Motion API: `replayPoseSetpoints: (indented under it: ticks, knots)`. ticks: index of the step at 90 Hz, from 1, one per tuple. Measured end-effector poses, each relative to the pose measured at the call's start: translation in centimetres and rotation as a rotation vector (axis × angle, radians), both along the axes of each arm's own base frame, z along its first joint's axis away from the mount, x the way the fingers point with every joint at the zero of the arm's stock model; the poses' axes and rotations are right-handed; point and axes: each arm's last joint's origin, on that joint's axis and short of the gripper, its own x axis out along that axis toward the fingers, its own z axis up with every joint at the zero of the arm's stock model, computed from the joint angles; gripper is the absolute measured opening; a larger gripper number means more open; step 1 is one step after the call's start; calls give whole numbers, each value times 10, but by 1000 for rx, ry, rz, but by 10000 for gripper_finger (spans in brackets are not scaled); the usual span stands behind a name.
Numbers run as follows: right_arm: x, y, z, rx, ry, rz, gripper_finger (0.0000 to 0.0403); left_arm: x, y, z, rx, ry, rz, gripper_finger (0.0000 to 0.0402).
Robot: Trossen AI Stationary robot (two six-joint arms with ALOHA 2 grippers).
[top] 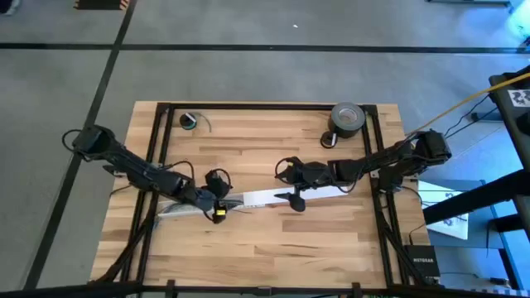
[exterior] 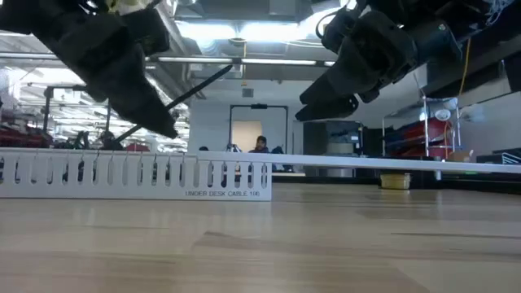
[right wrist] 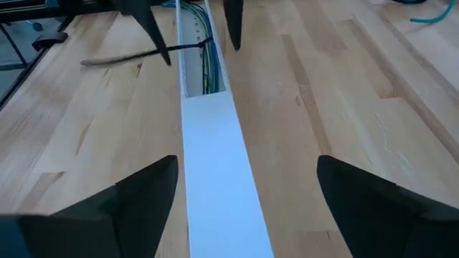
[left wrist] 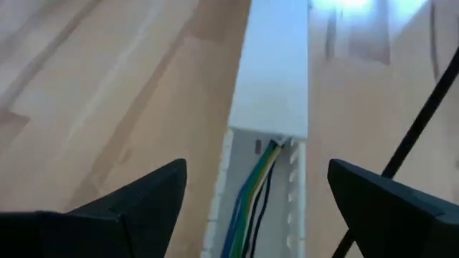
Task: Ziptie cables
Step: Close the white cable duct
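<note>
While the cables [right wrist: 209, 68] lie inside the long white tray [right wrist: 215, 179] at mid-table, the ziptie [right wrist: 143, 55] sticks out across its left end. The left gripper [left wrist: 251, 197] hangs over that end, jaws wide and holding nothing, likely to reach the ziptie. The right gripper [right wrist: 247, 193], also wide and holding nothing, hangs over the covered right part. Bare wood lies on both sides.

From my remote station, the desk [top: 273, 240] reads as pale butcher-block wood, planked, smooth with a soft satin sheen. The white slotted cable duct [right wrist: 215, 179] looks like matt plastic, its cover smooth. The cables [left wrist: 251, 193] inside show glossy plastic insulation, and the ziptie [right wrist: 136, 56] is thin black plastic. The fingers [right wrist: 387, 208] appear matt black. A tape roll [top: 348, 118] looks dull grey.
</note>
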Motion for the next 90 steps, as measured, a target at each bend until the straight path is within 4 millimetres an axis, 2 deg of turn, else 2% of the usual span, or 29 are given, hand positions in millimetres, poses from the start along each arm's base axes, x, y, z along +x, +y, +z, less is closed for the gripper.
replayPoseSetpoints:
  ticks: [24, 42, 63, 75, 90]
  knots:
    - [0, 0, 0, 0, 1, 0, 321, 14, -5, -15, 10, -13, -76, 324]
    - [0, -1, 0, -13, -1, -22, 321, 17, -1, -28, 16, 32, -40, 324]
    - [0, -1, -1, -14, 0, -22, 321, 20, 3, -27, 23, 13, -25, 324]
    - [4, 0, -9, -4, 15, -2, 321, 20, 3, -26, 31, 9, -32, 322]
    - [12, 2, -25, 8, 41, 24, 321, 22, 4, -27, 29, 2, -26, 299]
